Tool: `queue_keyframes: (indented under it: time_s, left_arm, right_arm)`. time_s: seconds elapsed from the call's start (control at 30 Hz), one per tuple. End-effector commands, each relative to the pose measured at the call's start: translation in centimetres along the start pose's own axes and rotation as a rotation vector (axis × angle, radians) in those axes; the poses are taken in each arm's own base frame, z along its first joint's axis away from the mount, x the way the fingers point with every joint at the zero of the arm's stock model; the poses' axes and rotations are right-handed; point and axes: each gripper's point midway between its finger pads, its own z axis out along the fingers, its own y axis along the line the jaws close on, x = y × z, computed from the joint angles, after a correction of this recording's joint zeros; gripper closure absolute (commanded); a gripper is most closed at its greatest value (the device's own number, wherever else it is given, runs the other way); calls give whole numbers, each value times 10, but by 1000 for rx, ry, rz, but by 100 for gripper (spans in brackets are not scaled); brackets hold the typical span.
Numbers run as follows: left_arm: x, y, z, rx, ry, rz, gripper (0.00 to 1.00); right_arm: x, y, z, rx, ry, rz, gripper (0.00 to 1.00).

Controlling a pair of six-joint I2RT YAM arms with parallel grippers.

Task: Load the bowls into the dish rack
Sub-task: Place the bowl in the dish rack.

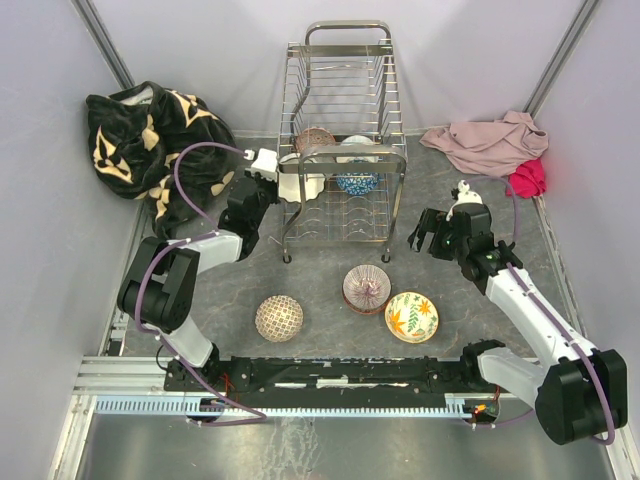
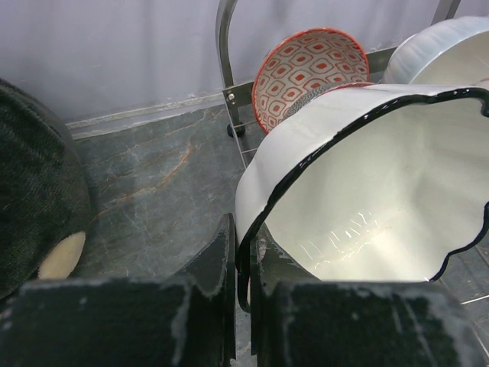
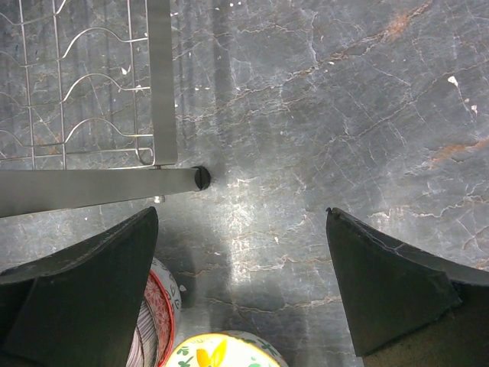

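Note:
The chrome wire dish rack stands at the back centre. Its lower tier holds a red-patterned bowl and a white bowl; a blue bowl sits just in front of them. My left gripper is at the rack's left end, shut on the rim of a white black-rimmed bowl; its jaws pinch the rim. On the table lie an upturned patterned bowl, a striped bowl and a yellow floral bowl. My right gripper hangs open and empty right of the rack, above the floor.
A black blanket with tan shapes is heaped at the back left, close to my left arm. A pink cloth and a magenta cloth lie at the back right. Grey walls close in both sides. The rack's foot shows near my right fingers.

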Motion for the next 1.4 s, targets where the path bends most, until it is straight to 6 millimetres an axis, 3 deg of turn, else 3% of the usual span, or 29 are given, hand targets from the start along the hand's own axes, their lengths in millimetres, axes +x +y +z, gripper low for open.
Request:
queue_keyframes:
  time_s: [0.0,0.37,0.7,0.93,1.1,1.37]
  left_arm:
    - [-78,13,-4,-39,-250,43,97]
    - [-89,-3,10,44,-291,87,97]
    - [-93,-13,36,58,-338,151,97]
    - [-82,-20,54,48,-358,208,97]
    - [-68,-34,59,53,-349,247,97]
    - [-56,-37,64,37,-346,263,97]
  right_arm:
    - [-11,10,0,-51,-44,7,2]
    - [-11,11,-8,-69,-77,13,2]
    - [-12,17,-14,-105,-87,23,2]
    - [-13,18,-18,-116,-97,24,2]
    - [-14,19,-21,-122,-106,25,2]
    - [-15,20,-24,-128,-117,27,2]
